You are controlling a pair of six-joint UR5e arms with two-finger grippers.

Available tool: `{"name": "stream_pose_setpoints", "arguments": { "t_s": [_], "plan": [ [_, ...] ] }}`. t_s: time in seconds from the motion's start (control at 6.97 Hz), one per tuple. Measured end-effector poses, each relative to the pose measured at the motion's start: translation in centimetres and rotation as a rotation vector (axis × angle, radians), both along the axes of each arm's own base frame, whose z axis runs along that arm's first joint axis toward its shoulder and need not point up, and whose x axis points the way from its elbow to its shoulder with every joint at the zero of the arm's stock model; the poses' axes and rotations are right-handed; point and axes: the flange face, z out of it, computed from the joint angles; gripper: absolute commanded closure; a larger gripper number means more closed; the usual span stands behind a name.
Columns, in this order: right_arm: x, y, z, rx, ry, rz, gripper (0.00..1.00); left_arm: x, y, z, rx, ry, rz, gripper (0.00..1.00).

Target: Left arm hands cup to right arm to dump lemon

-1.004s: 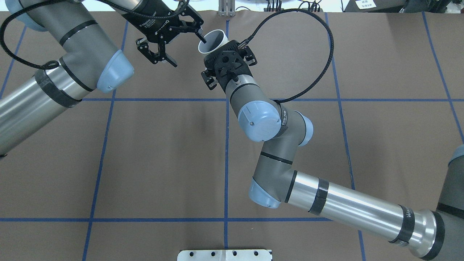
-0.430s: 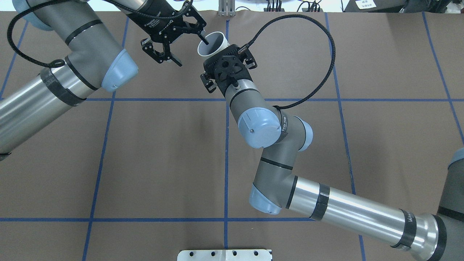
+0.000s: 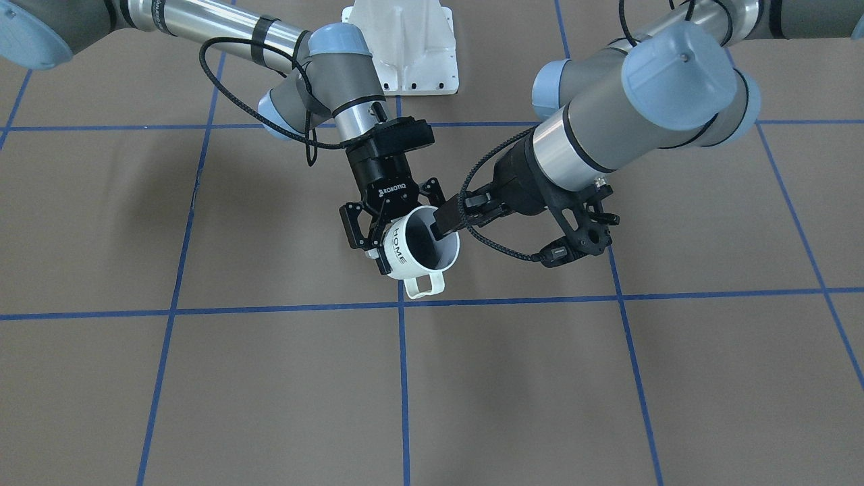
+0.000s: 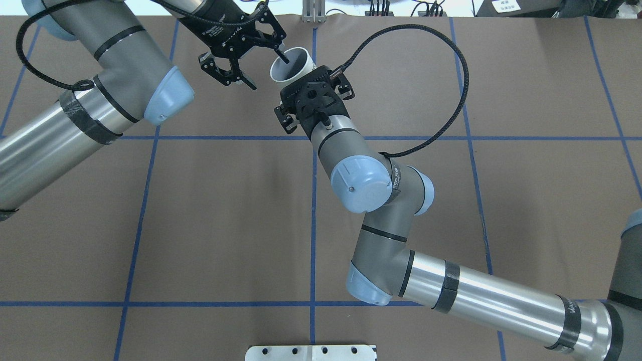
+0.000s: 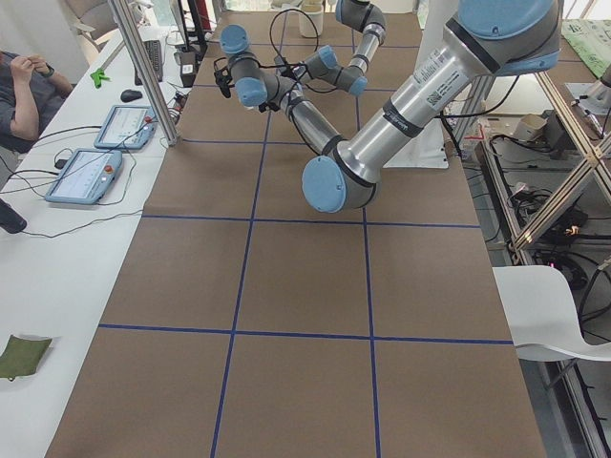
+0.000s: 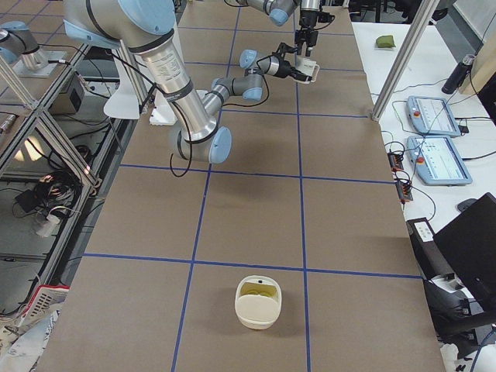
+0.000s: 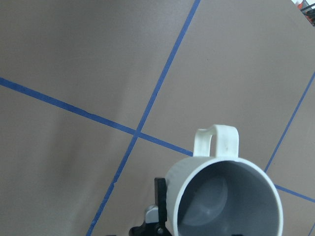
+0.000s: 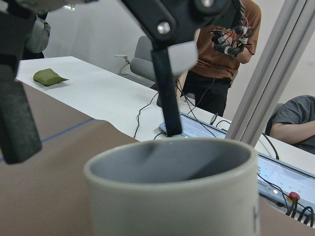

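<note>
The white "HOME" cup [image 3: 403, 255] hangs tilted above the table's middle, its handle pointing away from the robot. It also shows in the overhead view [image 4: 304, 54], the left wrist view [image 7: 221, 206] and the right wrist view [image 8: 172, 196]. My right gripper [image 3: 395, 223] is shut on the cup's sides. My left gripper [image 4: 263, 70] is open, with one finger [image 3: 447, 221] over the cup's mouth and the other outside. The cup's grey inside shows no lemon.
A cream container [image 6: 258, 302] with something yellow-green in it stands near the table's right end; I cannot tell whether that is the lemon. A white base plate [image 3: 405, 47] sits at the robot's side. Side tables hold tablets [image 6: 438, 116] and operators stand there.
Both arms have shifted slightly and the cup has moved a little with them. The left gripper stays open with a finger over the cup's mouth. The right gripper keeps its hold.
</note>
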Motion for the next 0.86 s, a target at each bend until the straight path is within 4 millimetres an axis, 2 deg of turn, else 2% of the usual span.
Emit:
{"name": "stream_pose_setpoints", "arguments": {
  "t_s": [0.29, 0.86],
  "plan": [
    [0.15, 0.7, -0.44, 0.006, -0.012, 0.002, 0.7, 0.07, -0.1, -0.03, -0.001, -0.001, 0.0, 0.39],
    [0.12, 0.83, -0.31, 0.011, 0.004, 0.002, 0.7, 0.86, -0.05, 0.23, -0.002, -0.006, 0.011, 0.43]
  ]
}}
